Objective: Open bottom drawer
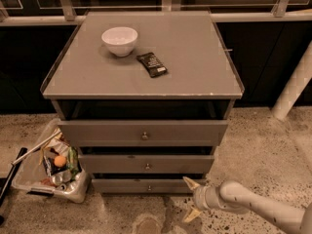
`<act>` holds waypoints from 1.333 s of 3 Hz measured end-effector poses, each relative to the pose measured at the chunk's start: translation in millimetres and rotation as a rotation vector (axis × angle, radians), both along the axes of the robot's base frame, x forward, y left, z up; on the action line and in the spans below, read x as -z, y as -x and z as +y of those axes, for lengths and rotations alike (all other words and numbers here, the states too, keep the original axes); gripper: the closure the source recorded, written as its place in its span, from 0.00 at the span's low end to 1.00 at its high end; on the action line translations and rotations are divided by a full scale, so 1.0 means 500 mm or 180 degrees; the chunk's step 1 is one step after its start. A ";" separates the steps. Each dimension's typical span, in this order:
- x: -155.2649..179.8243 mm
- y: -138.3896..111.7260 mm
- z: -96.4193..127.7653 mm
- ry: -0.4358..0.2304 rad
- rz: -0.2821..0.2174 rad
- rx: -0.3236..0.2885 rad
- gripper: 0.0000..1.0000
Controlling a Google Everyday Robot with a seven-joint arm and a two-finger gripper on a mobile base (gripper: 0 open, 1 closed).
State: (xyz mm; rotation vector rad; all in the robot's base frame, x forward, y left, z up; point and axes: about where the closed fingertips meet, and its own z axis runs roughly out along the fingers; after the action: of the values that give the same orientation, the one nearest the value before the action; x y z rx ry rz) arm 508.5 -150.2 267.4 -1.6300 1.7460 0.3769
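Two fingers (188,182) of your gripper (190,199) stood spread apart, empty, near the bottom drawer (146,185)'s right end, below the tabletop (195,67)'s front-right corner.

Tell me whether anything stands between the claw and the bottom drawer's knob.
Nothing visible does. The claw hangs open beside the right end of the bottom drawer, and the drawer front between it and the knob is bare.
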 end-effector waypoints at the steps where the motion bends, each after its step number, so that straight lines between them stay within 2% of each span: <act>1: 0.030 -0.014 -0.004 -0.0021 -0.0073 -0.0193 0.00; 3: 0.033 -0.014 0.004 0.0041 -0.0075 -0.0189 0.00; 4: 0.055 -0.037 0.014 0.0080 -0.0093 -0.0146 0.00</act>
State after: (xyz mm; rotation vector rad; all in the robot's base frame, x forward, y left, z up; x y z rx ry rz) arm 527.0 -143.0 240.0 -1.6875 1.7006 0.3520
